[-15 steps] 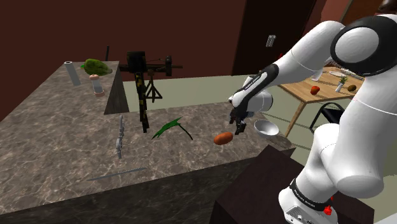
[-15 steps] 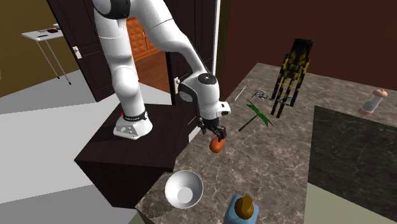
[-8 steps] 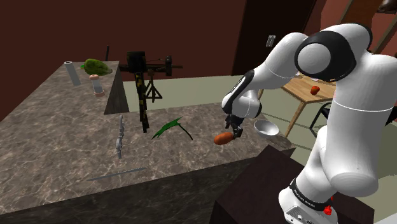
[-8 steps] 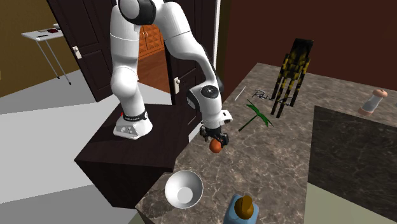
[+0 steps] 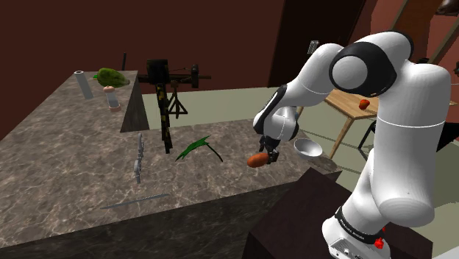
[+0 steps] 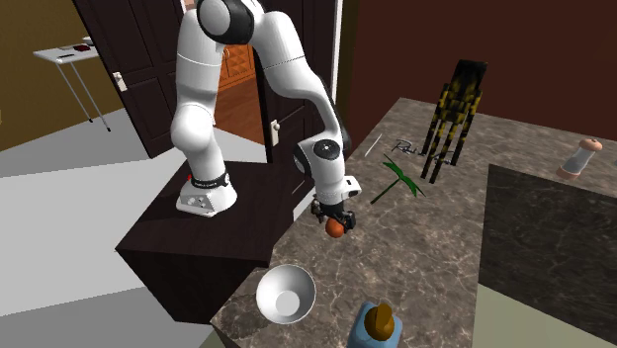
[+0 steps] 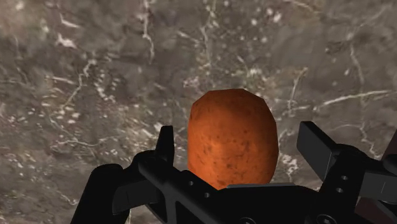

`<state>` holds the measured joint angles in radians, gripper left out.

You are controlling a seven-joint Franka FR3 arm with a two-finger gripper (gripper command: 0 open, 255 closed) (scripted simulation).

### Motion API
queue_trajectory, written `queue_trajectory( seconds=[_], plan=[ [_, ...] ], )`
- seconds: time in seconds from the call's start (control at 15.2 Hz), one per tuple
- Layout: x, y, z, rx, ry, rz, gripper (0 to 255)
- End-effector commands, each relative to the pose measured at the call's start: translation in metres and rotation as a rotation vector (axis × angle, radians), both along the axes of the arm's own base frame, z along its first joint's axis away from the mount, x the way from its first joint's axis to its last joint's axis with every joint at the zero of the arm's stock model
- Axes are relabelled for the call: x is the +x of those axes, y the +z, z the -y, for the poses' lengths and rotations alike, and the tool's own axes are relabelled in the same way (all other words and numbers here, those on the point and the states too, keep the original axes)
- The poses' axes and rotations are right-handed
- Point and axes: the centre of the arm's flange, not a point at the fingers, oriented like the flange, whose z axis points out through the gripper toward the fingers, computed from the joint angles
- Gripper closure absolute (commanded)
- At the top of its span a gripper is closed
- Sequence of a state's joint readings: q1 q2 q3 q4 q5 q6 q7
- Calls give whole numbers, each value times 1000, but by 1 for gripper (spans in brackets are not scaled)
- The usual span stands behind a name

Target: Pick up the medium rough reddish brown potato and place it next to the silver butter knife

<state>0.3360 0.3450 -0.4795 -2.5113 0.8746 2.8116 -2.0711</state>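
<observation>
A rough, reddish-brown potato (image 5: 257, 160) (image 6: 336, 226) (image 7: 233, 139) lies on the brown veined marble counter (image 5: 66, 176) (image 6: 425, 257) (image 7: 95, 63), close to the edge nearest the robot's stand. The all-black two-finger gripper (image 5: 269, 155) (image 6: 335, 217) (image 7: 239, 136) is lowered over it with the fingers spread. In the wrist view one finger stands on each side of the potato, a strip of marble shows in each gap, and neither finger touches the skin, so nothing is gripped.

In the shoulder view a curved green leaf-like object (image 5: 196, 148) (image 6: 400, 179) lies on the counter to the left of the potato. Further left, well apart from the potato, is an irregular silver object. The slim silver butter knife rests nearer the counter's front edge. Behind the leaf a black-and-yellow legged frame (image 5: 166, 110) (image 6: 453, 107) stands upright.

A pale round bowl (image 5: 307, 148) (image 6: 286, 293) sits at the counter's corner, near the gripper. In the second exterior view a blue bottle with a brownish top (image 6: 377, 327) stands on the counter to the right of the bowl. The white arm bends down to the counter from its base on the dark box stand (image 5: 294, 221) (image 6: 188, 237).
</observation>
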Motion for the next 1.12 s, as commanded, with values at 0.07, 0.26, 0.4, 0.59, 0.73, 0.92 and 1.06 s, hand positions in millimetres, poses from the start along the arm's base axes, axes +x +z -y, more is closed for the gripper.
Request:
queue_trajectory(
  seconds=[0.07, 0.26, 0.4, 0.59, 0.73, 0.92, 1.06],
  plan=[
    [0, 0, 0, 0, 0, 0, 0],
    [0, 0, 0, 0, 0, 0, 255],
    [0, 0, 0, 0, 0, 0, 255],
    [0, 0, 0, 0, 0, 0, 255],
    [0, 0, 0, 0, 0, 0, 255],
    [0, 16, 0, 0, 0, 0, 255],
    [0, 26, 0, 0, 0, 0, 255]
  ],
)
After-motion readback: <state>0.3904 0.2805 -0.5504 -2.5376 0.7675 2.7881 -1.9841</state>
